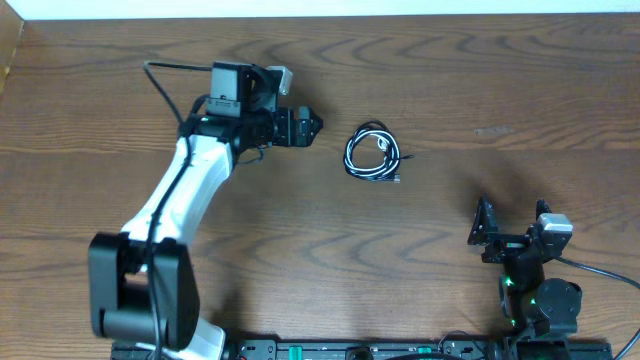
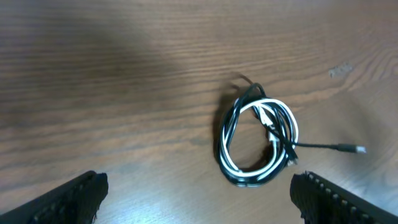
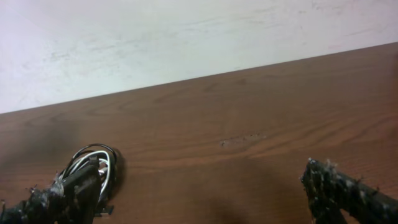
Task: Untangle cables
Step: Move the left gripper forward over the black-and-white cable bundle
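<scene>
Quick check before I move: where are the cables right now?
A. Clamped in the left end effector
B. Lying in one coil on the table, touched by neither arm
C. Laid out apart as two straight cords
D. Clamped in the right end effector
B: the black and white cables lie looped together on the table, with the open left end effector and open right end effector both clear of them.

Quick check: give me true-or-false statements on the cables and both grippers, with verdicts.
1. The cables lie coiled together, black and white, on the table. True.
2. The left gripper is shut on them. False: it is open, beside the coil and apart from it.
3. The right gripper is open and empty. True.
4. The right gripper is nearer the coil than the left. False: the left is nearer.
</scene>
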`<state>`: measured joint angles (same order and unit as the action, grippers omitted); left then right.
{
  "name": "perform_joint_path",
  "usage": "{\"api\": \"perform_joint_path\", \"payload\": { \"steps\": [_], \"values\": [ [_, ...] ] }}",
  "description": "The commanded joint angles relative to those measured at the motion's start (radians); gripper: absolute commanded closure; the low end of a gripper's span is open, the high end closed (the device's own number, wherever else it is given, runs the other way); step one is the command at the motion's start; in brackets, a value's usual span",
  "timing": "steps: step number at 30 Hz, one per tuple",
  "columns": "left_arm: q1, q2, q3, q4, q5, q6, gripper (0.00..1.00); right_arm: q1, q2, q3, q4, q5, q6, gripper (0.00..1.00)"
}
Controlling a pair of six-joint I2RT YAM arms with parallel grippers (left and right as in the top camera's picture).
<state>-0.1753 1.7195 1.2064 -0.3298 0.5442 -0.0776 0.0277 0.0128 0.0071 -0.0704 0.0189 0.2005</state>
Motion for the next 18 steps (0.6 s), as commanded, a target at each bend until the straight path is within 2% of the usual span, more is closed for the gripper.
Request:
{"api": "perform_joint_path", "payload": {
  "steps": [1,5,7,18],
  "values": [
    [-0.06,0.061,0.019,0.052,0.006,-0.024,0.01,0.006,-0.004,-0.002,-0.003,0.001,-0.007,0.01],
    [-0.123,0.136,0.019,0.192,0.006,-0.143,0.0,0.006,-0.004,-0.002,-0.003,0.001,-0.007,0.01],
    [-0.127,0.152,0.019,0.213,0.006,-0.172,0.0,0.006,-0.004,-0.002,-0.003,0.001,-0.007,0.01],
    [-0.203,0.165,0.019,0.271,-0.009,-0.195,0.0,0.006,-0.004,-0.002,-0.003,0.001,-0.007,0.01]
  ]
}}
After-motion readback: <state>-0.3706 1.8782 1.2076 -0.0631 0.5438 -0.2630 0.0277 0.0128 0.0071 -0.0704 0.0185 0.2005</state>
